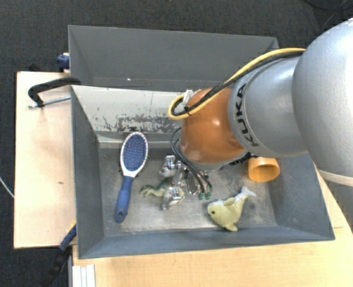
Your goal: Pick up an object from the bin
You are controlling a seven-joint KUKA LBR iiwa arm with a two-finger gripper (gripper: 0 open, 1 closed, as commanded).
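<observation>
My gripper [172,181] is low in the middle of the bin, under the orange wrist cover, and stands open. One metal fingertip [169,165] is toward the back and the other sits over a small green toy figure [153,191] lying on the floor. Whether the toy is between the fingers I cannot tell. A blue hairbrush [131,164] with a blue bristle pad lies just left of the gripper, handle toward the front. A yellow-green plush fish [227,213] lies to the front right.
An orange cup [263,168] lies on its side at the right, partly hidden by the arm. The arm and its orange cover overhang the right half of the bin. The bin's walls slope inward.
</observation>
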